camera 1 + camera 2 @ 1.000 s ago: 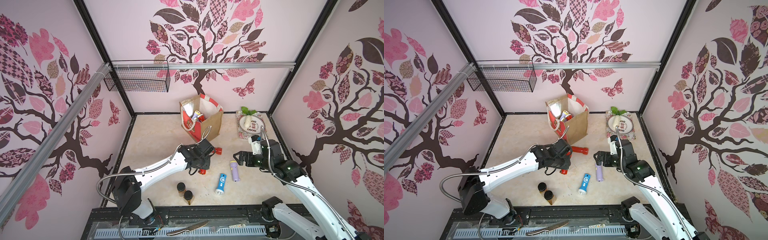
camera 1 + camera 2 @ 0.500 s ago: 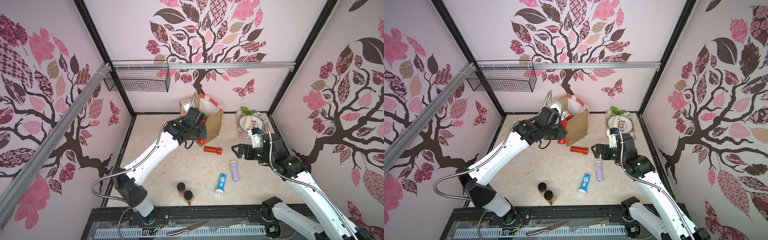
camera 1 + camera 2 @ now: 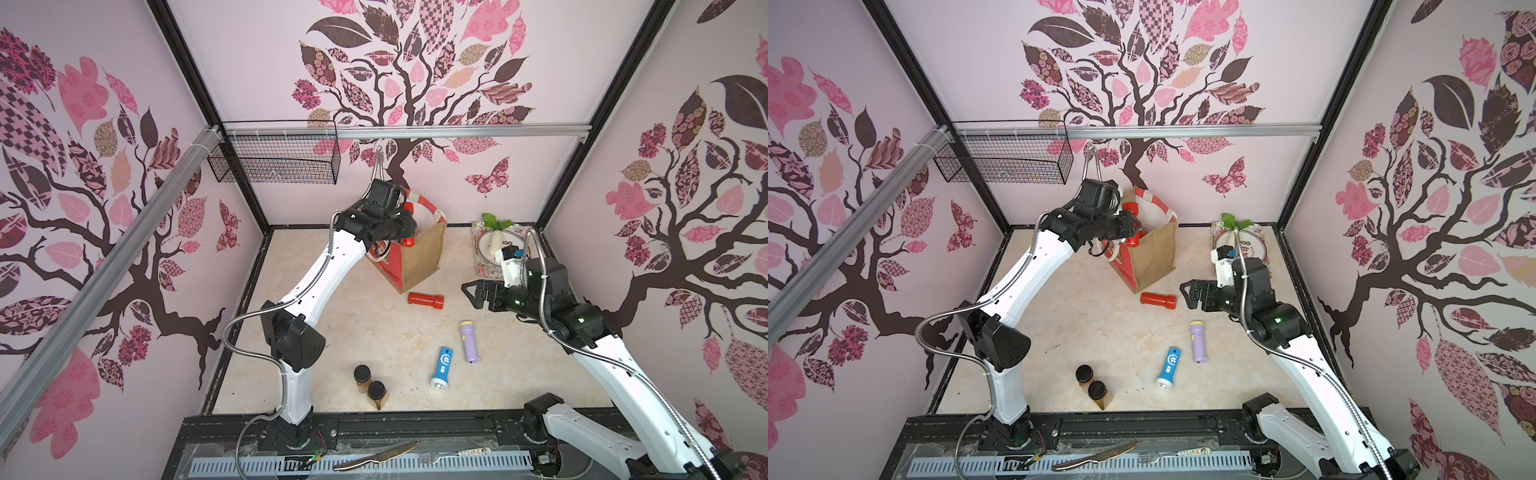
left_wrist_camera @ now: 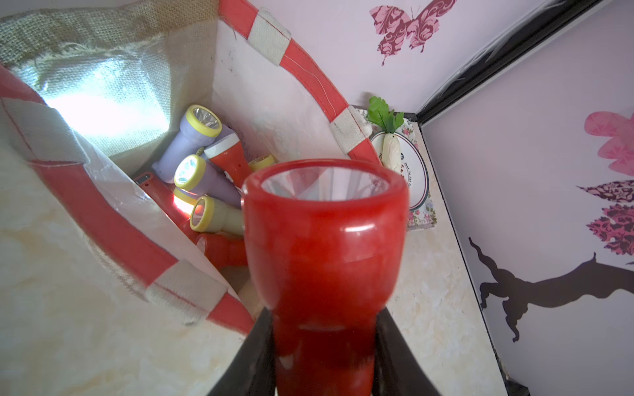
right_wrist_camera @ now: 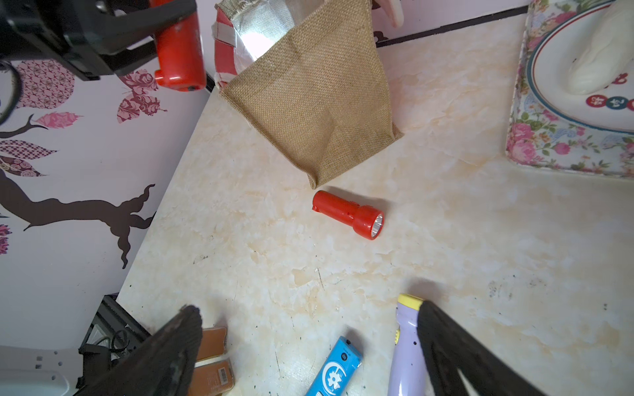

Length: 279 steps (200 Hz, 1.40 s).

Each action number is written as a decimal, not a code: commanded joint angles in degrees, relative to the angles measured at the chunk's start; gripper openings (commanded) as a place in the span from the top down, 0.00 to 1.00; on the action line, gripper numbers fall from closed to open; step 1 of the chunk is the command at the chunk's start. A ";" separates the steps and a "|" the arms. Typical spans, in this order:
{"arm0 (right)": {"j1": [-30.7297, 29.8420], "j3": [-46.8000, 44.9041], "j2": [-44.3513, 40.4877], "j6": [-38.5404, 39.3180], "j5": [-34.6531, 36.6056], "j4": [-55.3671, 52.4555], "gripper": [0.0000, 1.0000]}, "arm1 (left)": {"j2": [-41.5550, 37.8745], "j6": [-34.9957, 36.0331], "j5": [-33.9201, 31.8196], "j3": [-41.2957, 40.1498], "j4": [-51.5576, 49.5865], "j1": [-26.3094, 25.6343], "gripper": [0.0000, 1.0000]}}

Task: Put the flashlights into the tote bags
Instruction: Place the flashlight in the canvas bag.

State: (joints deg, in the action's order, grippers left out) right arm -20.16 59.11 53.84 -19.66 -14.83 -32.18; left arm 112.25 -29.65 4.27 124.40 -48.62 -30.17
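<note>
Left claw (image 4: 326,343): had risen from bench (image 3: 374,332) to tote bag (image 3: 419,257) mouth, clenched on red flashlight (image 4: 322,240).
Right claw (image 3: 471,294): gaped empty.
Risk: flashlight might snag striped rim (image 4: 319,85), falling outside.

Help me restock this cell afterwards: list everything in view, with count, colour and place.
tote bag: one, tan jute with red-white rim, back middle of the table
bagged flashlights: several, lilac, red and pale green, inside the tote bag
held flashlight: one, red, above the bag's mouth
red flashlight: one, lying by the bag's foot
lilac flashlight: one, yellow ring, mid table
blue flashlight: one, white emblem, nearer the front
jars: two, brown with black lids, front of the table
tray: one, floral, back right, bearing a plate and a white radish
wire basket: one, black, on the back rail
knife, fork: one each, front ledge
left fingers: black, shut on the held flashlight
right fingers: black, open, empty
</note>
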 commanded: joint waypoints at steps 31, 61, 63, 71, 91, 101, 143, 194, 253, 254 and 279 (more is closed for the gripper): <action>0.21 2.85 1.65 -0.81 -0.73 1.23 0.00 | 5.43 -2.18 0.15 3.75 15.08 3.17 0.89; 0.21 3.14 2.69 -1.43 -0.59 0.73 0.00 | 12.62 -2.99 0.06 9.07 17.91 5.62 0.87; 0.21 3.23 2.74 -1.50 -0.61 0.72 0.00 | 12.90 -2.71 -0.05 9.67 17.87 5.64 0.87; 0.21 3.29 2.76 -1.61 -0.52 0.71 0.00 | 14.90 -2.20 -0.61 11.98 17.60 5.98 0.87; 0.16 3.21 2.83 -2.30 -0.31 0.60 0.00 | 19.31 -2.84 -0.52 16.58 17.58 6.70 0.87; 0.21 3.27 2.77 -2.53 -0.12 0.61 0.00 | 20.42 -3.43 -0.18 17.08 18.38 6.79 0.87; 0.17 3.55 2.26 -1.69 1.46 -0.57 0.00 | 21.60 -3.68 -0.23 13.98 19.06 6.88 0.87; 0.21 3.43 2.10 -0.92 1.21 -0.43 0.00 | 19.92 -2.17 -1.50 9.23 19.27 7.06 0.83; 0.20 2.86 1.82 -1.13 1.63 0.10 0.00 | 18.54 -1.39 -2.25 8.14 18.89 7.06 0.72; 0.21 2.85 1.76 -1.15 1.64 0.10 0.00 | 18.49 -1.34 -2.30 8.14 18.86 7.06 0.72; 0.21 2.85 1.54 -1.10 1.99 -0.23 0.00 | 18.08 -1.35 -2.51 8.14 18.99 7.06 0.68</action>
State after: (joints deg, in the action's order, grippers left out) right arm -20.16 59.75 56.45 -21.63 -13.67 -32.14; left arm 134.50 -32.25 2.66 133.91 -31.46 -23.22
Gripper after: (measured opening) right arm 0.997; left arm 0.365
